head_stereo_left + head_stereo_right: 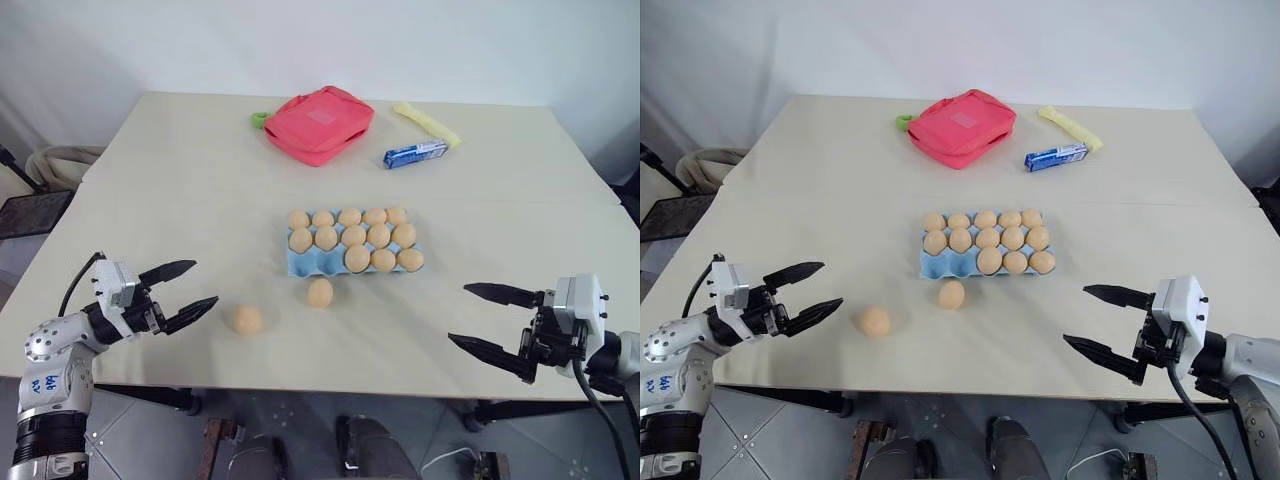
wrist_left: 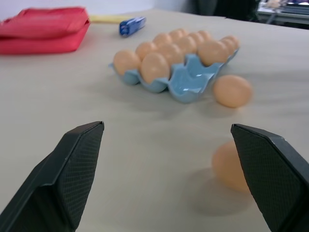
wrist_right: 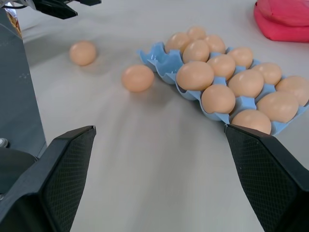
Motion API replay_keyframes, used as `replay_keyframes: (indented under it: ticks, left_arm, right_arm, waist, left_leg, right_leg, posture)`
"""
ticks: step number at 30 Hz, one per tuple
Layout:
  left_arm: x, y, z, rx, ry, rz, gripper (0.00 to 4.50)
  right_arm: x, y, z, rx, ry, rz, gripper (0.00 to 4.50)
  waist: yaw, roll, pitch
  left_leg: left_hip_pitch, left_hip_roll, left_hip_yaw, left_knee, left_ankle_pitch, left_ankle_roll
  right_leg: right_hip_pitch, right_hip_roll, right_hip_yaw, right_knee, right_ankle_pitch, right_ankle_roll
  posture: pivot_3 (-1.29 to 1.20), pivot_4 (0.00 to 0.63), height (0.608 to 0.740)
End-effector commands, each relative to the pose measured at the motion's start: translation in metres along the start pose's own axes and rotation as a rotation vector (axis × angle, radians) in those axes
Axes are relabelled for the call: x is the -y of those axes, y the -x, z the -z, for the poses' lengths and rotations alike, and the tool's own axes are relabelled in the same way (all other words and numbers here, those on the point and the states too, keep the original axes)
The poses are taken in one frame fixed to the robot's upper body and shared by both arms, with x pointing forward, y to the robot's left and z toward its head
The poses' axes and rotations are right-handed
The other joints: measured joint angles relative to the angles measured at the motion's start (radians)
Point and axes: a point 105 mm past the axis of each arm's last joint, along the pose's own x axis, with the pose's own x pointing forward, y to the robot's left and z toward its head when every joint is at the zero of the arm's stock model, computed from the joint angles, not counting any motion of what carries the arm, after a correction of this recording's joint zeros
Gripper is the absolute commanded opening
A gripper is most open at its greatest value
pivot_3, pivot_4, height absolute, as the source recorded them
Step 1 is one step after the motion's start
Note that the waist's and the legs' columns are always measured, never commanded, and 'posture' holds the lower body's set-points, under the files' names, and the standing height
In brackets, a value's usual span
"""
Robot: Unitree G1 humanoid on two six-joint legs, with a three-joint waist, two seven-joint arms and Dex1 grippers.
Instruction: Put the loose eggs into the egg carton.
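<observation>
The light blue egg carton [image 1: 298, 264] sits mid-table with several tan eggs in its cups; the two cups at its near left corner [image 2: 186, 84] are bare. One loose egg [image 1: 320, 292] lies just in front of the carton. A second loose egg [image 1: 247, 320] rests further left, nearer the table's front edge. My left gripper [image 1: 203, 284] hovers open left of that second egg, pointing toward it, and the egg [image 2: 231, 166] shows close to one finger. My right gripper [image 1: 458, 313] is open at the front right, well away from the carton [image 3: 157, 55], with nothing between its fingers.
A red zip pouch [image 1: 318, 122] lies at the back with a green item [image 1: 259, 120] beside it. A blue packet [image 1: 415, 154] and a yellow object [image 1: 428, 123] lie at the back right. The table's front edge [image 1: 330, 385] runs just below both grippers.
</observation>
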Motion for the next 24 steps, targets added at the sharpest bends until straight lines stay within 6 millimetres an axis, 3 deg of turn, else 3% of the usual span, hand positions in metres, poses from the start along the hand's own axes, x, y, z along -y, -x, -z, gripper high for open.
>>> replay_keyframes:
  ticks: [1,12,16,24]
  left_arm:
    - [-0.004,0.003,-0.013,0.016,-0.042,-0.061,4.50]
    - [0.029,0.003,-0.012,-0.045,-0.015,-0.004,4.50]
    - [0.049,0.001,-0.003,-0.094,0.010,0.108,4.50]
    - [0.060,-0.016,0.016,-0.144,0.028,0.206,4.50]
  right_arm:
    - [-0.003,-0.001,0.000,0.042,-0.003,0.017,4.46]
    - [-0.005,-0.005,0.010,0.040,-0.050,0.061,4.46]
    - [-0.002,-0.009,0.009,0.036,-0.044,0.061,4.46]
    - [-0.001,-0.016,0.010,0.032,-0.041,0.062,4.46]
  waist:
    - [0.001,0.000,0.000]
    - [-0.001,0.000,0.000]
    - [-0.002,0.000,0.000]
    - [0.000,0.000,0.000]
  left_leg:
    - [0.000,0.000,0.000,0.000,0.000,0.000]
    - [0.001,0.000,0.000,0.000,-0.003,-0.005]
    - [0.001,0.000,0.000,0.000,-0.003,-0.005]
    - [0.000,0.000,0.000,0.000,-0.003,-0.005]
  right_leg:
    - [0.000,0.000,0.000,0.000,0.000,0.000]
    - [0.000,-0.001,0.000,0.001,-0.001,-0.002]
    - [0.000,-0.001,0.000,0.000,-0.003,-0.005]
    - [0.000,-0.001,0.001,0.000,-0.003,-0.005]
  posture:
    - [0.00,0.150,0.740]
    - [0.00,0.150,0.740]
    - [0.00,0.150,0.740]
    - [0.00,0.150,0.740]
